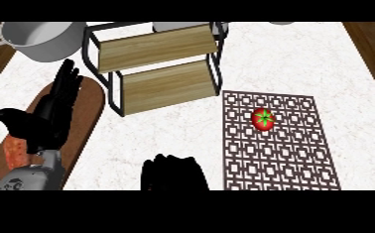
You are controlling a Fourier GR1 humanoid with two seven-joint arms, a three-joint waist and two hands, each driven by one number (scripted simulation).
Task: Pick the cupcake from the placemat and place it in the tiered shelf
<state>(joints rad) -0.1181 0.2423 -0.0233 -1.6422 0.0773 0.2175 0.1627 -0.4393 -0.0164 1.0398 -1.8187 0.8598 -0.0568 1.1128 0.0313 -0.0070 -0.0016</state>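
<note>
Right hand (174,173) sits low at the view's bottom edge, fingers curled downward, holding nothing. The task says cupcake, but what lies on the placemat (293,152) is a red tomato-like thing (264,119) — up and right of that hand, the nearer one. Left hand (55,105) rests open, fingers straight, over a wooden board (86,113). Tiered shelf (157,66) stands up-left of the mat, on the tabletop (161,133).

Shelf (157,63): wood planks, black metal frame; counter (293,58) marble-like.

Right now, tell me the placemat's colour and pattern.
Dark brown placemat with a lattice of pale squares; head view shows it best.
</note>
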